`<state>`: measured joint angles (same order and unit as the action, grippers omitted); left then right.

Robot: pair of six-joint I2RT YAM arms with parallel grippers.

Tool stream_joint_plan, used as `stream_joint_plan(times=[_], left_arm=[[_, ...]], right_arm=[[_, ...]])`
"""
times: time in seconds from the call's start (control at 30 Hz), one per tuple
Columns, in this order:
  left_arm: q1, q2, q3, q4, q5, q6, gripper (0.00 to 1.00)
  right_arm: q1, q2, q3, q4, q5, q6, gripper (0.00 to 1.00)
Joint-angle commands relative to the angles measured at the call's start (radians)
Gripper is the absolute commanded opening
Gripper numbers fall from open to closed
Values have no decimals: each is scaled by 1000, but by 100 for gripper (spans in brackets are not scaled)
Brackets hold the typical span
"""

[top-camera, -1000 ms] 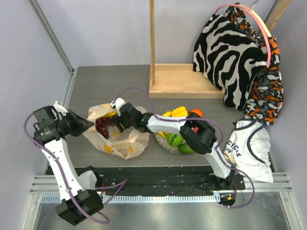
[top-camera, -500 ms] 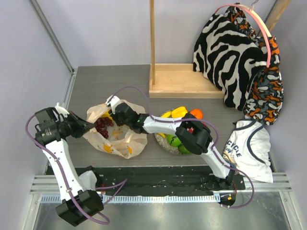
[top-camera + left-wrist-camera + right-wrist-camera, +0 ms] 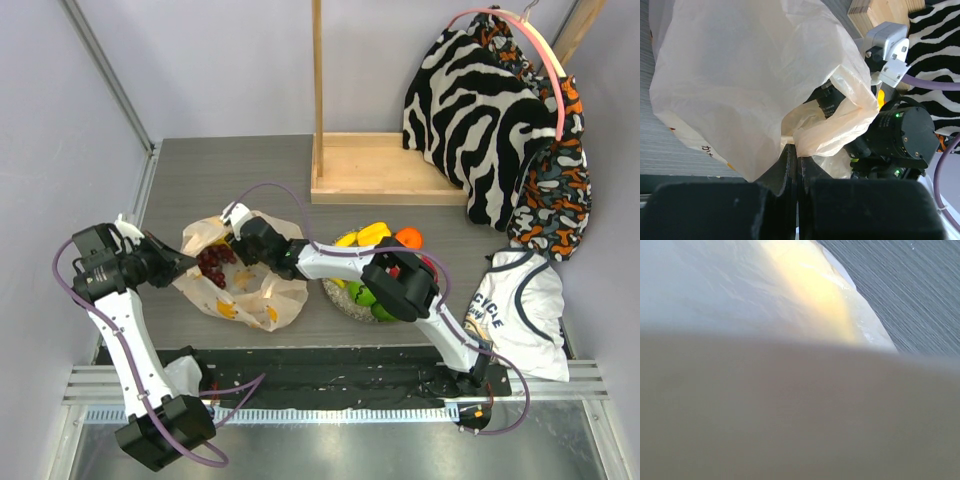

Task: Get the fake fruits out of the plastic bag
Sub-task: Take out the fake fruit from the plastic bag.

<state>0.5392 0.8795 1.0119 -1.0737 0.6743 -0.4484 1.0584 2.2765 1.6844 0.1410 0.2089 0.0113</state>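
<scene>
The plastic bag (image 3: 252, 290) lies crumpled on the table, mouth up. The dark red grape bunch (image 3: 212, 263) shows inside it. My left gripper (image 3: 181, 264) is shut on the bag's left edge; the left wrist view shows the film pinched between the jaws (image 3: 797, 150) and the bag (image 3: 735, 75) rising above. My right gripper (image 3: 236, 248) reaches into the bag mouth beside the grapes, its fingers hidden. The right wrist view is blurred by bag film (image 3: 715, 300), with a yellow shape (image 3: 815, 295) behind it. Yellow fruits (image 3: 368, 235), an orange (image 3: 409, 237) and a small striped watermelon sit on the plate.
The speckled plate (image 3: 340, 296) sits right of the bag, partly under the right arm. A wooden stand base (image 3: 375, 170) is at the back. Zebra-print cloth (image 3: 490, 130) hangs at the back right. A white shirt (image 3: 525, 305) lies at the right edge.
My right gripper has moved left in the bag mouth, towards the grapes. My left gripper has stayed shut on the bag edge, hardly moving.
</scene>
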Motion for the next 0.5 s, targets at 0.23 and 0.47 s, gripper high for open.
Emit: stream_joint_plan(times=[0.23, 0.47], left_arm=[[5, 19, 47, 15, 13, -10, 0], [5, 38, 40, 49, 18, -24, 0]], right_arm=[[-3, -8, 34, 23, -68, -72, 12], [-24, -165, 34, 6, -244, -25, 3]])
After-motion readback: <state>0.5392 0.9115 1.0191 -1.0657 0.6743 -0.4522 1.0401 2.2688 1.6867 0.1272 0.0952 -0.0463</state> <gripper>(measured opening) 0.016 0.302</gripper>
